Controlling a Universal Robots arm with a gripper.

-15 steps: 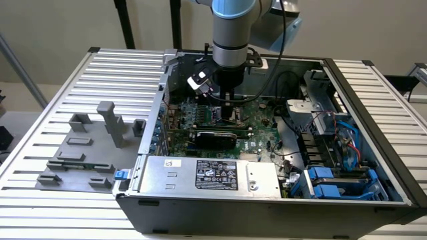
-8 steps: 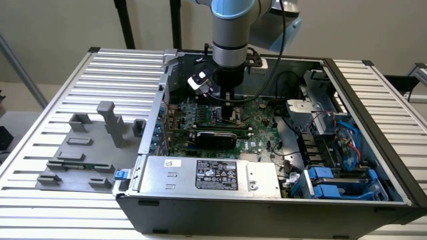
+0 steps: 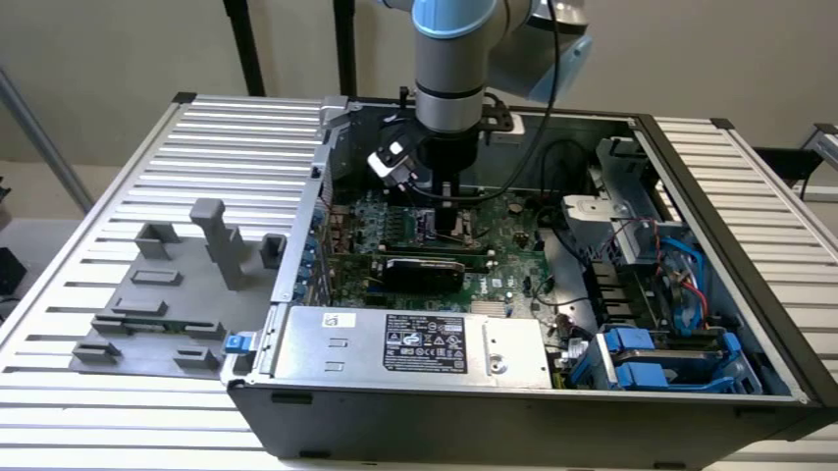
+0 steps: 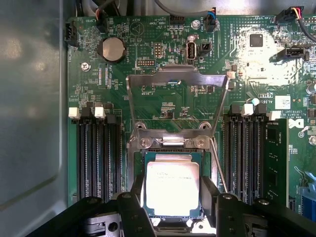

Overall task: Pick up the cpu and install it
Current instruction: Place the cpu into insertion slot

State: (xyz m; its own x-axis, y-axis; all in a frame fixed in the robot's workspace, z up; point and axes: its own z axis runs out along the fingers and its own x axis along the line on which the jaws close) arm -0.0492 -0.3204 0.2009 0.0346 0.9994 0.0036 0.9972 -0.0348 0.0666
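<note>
- From the exterior view the gripper [image 3: 445, 211] reaches down into the open computer case [image 3: 524, 422], its tips hard to make out against the motherboard [image 3: 433, 250]
- In the wrist view two black fingers [image 4: 136, 195] clamp opposite edges of the cpu [image 4: 172, 187]; I cannot tell whether it is seated in the socket [image 4: 170, 150]
- The cpu lies flat, metal top up, square with the memory slots [image 4: 96, 153]; the hinged frame [image 4: 176, 81] stands open beyond it
- The case rests on a slatted metal table [image 3: 118, 167], with grey holders [image 3: 223, 240] at the exterior view's left
</note>
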